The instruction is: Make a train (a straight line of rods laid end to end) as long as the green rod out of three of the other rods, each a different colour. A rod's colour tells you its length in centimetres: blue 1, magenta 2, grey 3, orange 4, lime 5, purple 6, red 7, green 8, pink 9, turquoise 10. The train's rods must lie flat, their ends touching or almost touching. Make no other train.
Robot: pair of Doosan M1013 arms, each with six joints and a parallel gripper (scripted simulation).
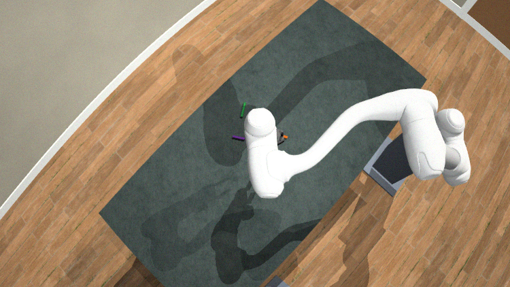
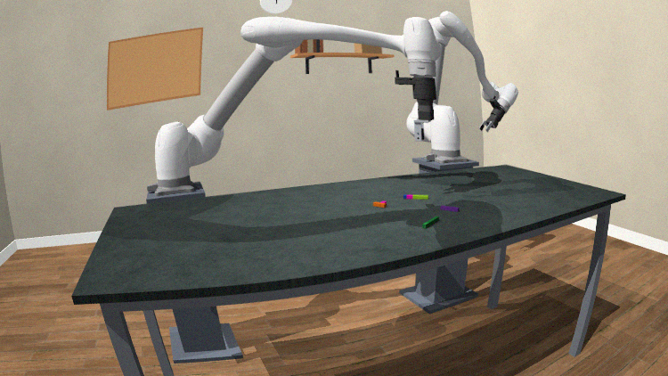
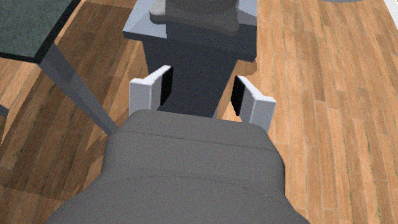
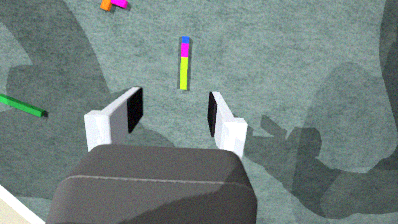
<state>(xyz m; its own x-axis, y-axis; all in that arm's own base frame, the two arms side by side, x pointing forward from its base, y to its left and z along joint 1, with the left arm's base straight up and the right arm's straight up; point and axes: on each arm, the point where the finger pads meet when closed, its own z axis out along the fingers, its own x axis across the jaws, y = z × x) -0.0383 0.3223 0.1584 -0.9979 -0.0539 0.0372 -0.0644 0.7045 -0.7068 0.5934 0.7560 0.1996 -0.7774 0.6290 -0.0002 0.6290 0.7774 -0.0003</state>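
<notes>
A blue rod (image 4: 185, 39) (image 2: 404, 196), a magenta rod (image 4: 185, 50) (image 2: 409, 196) and a lime rod (image 4: 184, 73) (image 2: 420, 197) lie flat in one straight line, ends touching or almost touching. The green rod (image 1: 243, 110) (image 2: 430, 222) (image 4: 22, 105) lies apart from them. My right gripper (image 4: 175, 103) (image 2: 419, 132) is open and empty, high above the table; in the right wrist view the line lies just beyond its fingertips. My left gripper (image 3: 202, 84) (image 2: 486, 126) is open and empty, out beyond the table's edge. The top view of the line is hidden by the right arm.
A purple rod (image 1: 238, 138) (image 2: 450, 208) lies between the line and the table's long edge. An orange rod (image 2: 378, 204) (image 4: 106, 5) lies close beside a second magenta rod (image 2: 383, 202) (image 4: 119, 3), at an angle to it. The right arm (image 1: 264, 156) reaches across the table.
</notes>
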